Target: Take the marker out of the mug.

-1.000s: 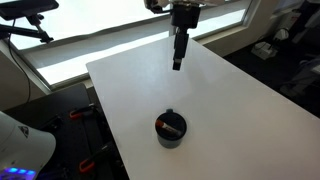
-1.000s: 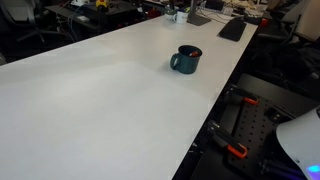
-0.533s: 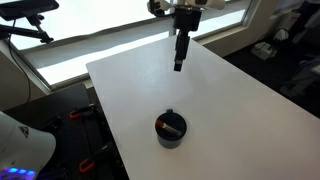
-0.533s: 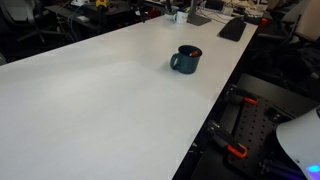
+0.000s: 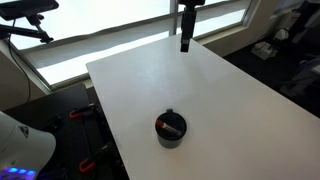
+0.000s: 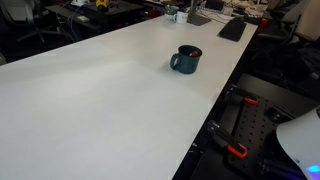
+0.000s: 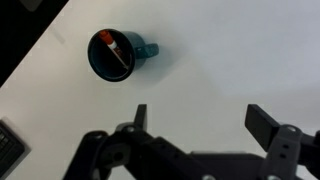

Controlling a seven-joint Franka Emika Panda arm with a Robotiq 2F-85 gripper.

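In the wrist view the mug (image 7: pixel 115 57) sits at the upper left on the white tabletop (image 7: pixel 230 60), with the marker (image 7: pixel 113 50) lying slanted inside it. Further right, the jaws stand wide apart, holding nothing, well apart from the mug.

You raise the gripper (image 5: pixel 185 40) higher above the counter (image 5: pixel 235 95), over its open surface a little way from the mug. In an exterior view the dark fingers (image 5: pixel 185 45) now hang nearer the picture's top and a touch further to the right than a second ago. The pale wrist part above them has slid out past the upper border, leaving only the dark lower body showing. Half a second ago the shift was slight; most of the rise comes since.
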